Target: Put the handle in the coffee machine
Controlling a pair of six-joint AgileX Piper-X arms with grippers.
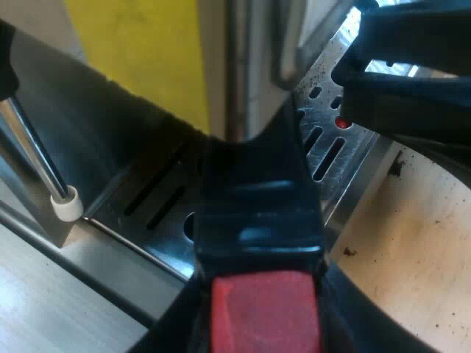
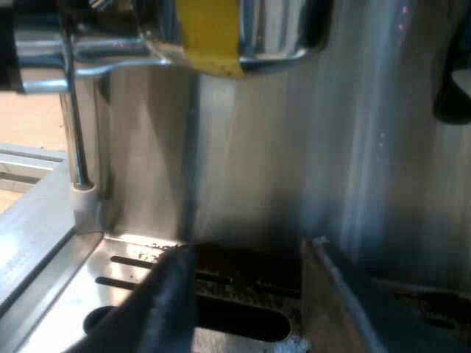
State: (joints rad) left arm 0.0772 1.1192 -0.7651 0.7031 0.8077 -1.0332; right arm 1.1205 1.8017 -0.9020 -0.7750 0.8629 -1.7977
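Gripped the holder by its handle [image 1: 257, 220] with the left jaws, clamped just short of the red end [image 1: 265, 312], a dark finger [image 1: 346, 312] close in on each side. Looked glossy and black along the shaft, broad and blocky near the clamp, narrower toward the espresso machine [image 2: 294, 147]. Finished in a blunt, matte red block. Hung over the slotted drip tray [image 1: 158, 202], near the tray's edge where it met the wooden counter [image 1: 412, 250], and pointed up at the machine's front.

Could not make out the holder's metal end: lost in blur and shadow below a yellow patch [image 1: 140, 51] on the machine. Could not tell, then, whether seated in the machine or short of it.

Had the right jaws apart with nothing between them, low over the drip tray and facing the machine's steel front. Showed one finger [image 2: 169, 301] dark and the other [image 2: 331, 294] pale with glare, both cut off at the base.

Found the right arm's black fingers [image 1: 397, 95] over the tray's slotted corner, beside the handle and apart from it. Noted a small red spot [image 1: 341, 123] on the tray by them, too small to identify.

Saw a steam wand [image 1: 33, 147] with a white tip [image 1: 66, 206] at the tray's far edge, and dark coffee grounds [image 1: 397, 165] scattered on the counter.
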